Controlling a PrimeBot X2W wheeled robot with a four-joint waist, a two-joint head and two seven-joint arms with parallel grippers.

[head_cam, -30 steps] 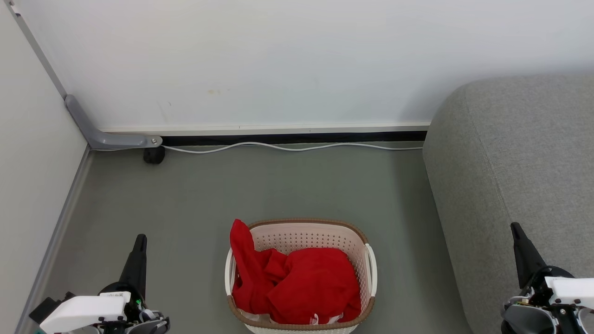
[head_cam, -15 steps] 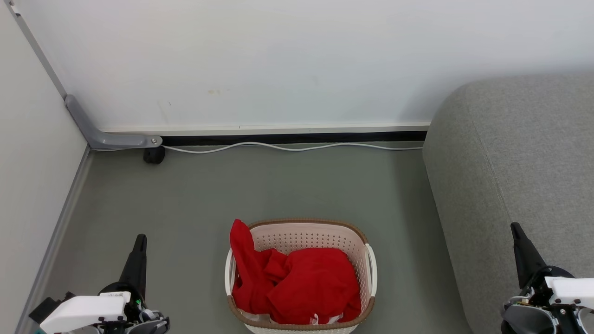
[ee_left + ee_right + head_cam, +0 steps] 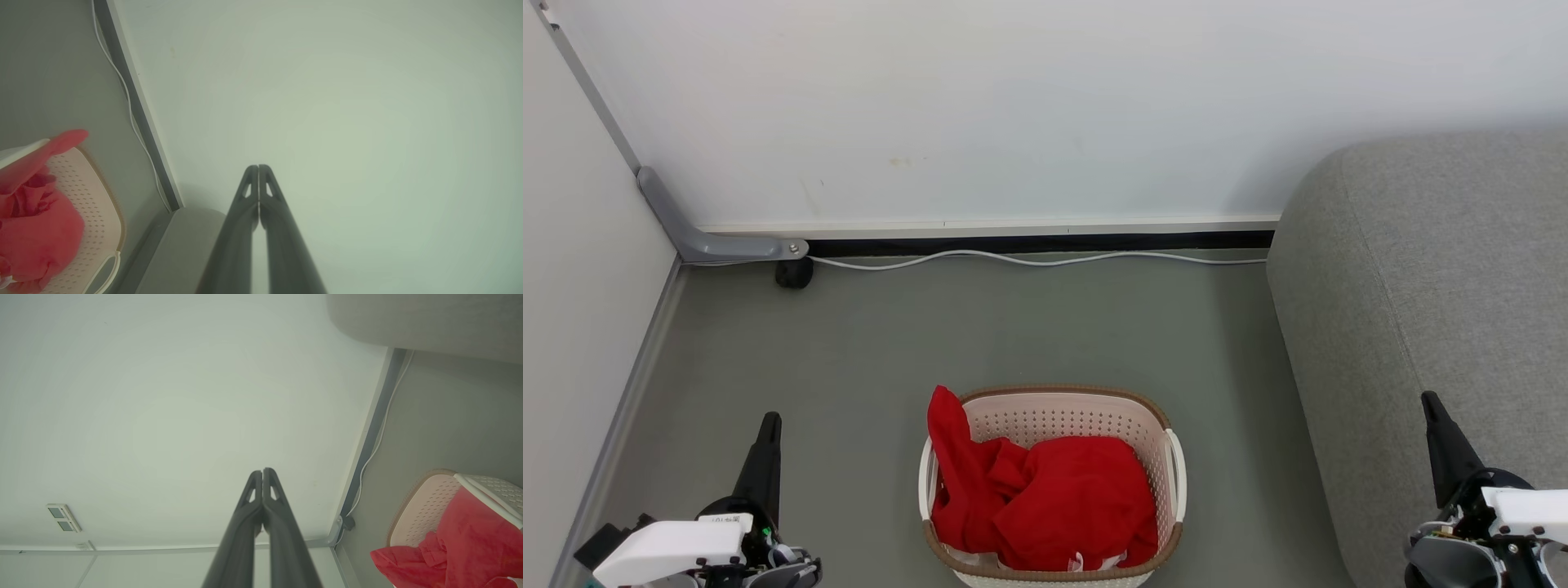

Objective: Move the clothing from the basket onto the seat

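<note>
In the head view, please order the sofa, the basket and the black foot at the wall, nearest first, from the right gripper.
From the right gripper:
1. Sofa, right beside it, on the right.
2. Basket, bottom centre.
3. Black foot, far left at the back.

The grey-green floor [image 3: 1013, 327] carries the basket [image 3: 1062, 412], which stands between the two claws, to the right of the left gripper [image 3: 769, 420] and well left of the right gripper [image 3: 1427, 400]. The seat [image 3: 1437, 286] stands by the right gripper and reaches well ahead of its tip. Far ahead of both tips a white cable [image 3: 1029, 260] lies along the base of the wall [image 3: 1013, 122]. A grey bracket [image 3: 711, 243] and a small black foot [image 3: 793, 273] sit ahead of the left gripper.
</note>
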